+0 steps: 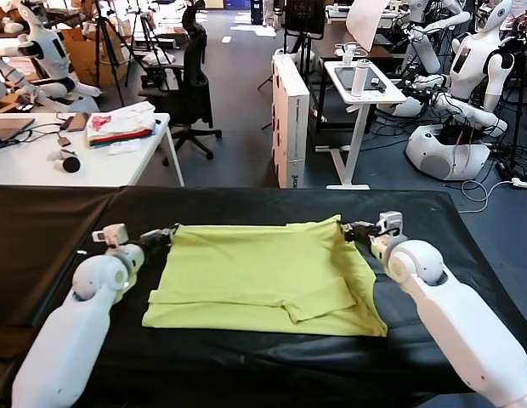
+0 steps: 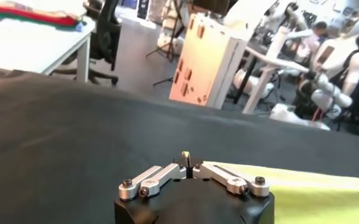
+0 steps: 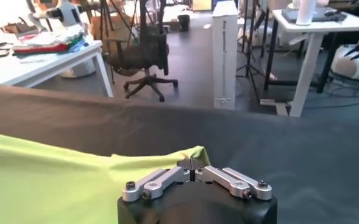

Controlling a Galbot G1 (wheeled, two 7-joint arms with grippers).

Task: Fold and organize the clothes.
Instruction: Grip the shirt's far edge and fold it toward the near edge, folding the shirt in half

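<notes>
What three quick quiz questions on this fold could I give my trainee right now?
1. True or false: both grippers are shut on the T-shirt.
2. Which T-shirt corners are held? A) the two far ones B) the two near ones C) one far, one near
3. Fill in: the T-shirt lies on a ___ cloth.

Key:
1. True: the left gripper pinches the far left corner, the right gripper the far right.
2. A
3. black
</notes>
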